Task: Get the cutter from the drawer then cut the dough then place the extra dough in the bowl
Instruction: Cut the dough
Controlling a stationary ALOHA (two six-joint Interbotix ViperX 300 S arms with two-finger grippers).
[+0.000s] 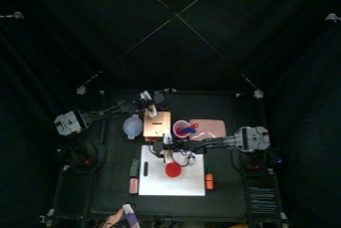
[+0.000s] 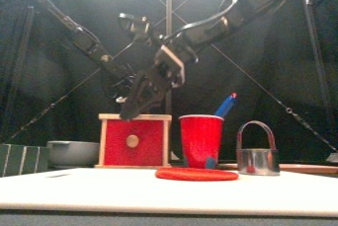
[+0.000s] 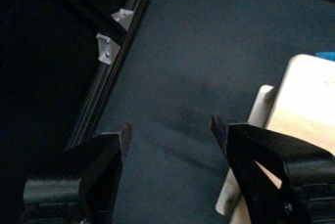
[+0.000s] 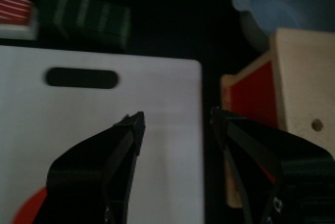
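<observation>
Already out in the open, the metal cutter stands upright near the flat red dough, to its right in the front view. The dough lies on the white board. Behind them stand a red cup, the wooden box and, further left, the bowl. The right gripper hangs over the board, jaws wide and empty. The left gripper is also wide, holding nothing, and hangs over the dark table beside the box.

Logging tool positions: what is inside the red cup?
A blue knife sticks up out of the red cup; its wall hides the rest, so anything else inside cannot be seen.
</observation>
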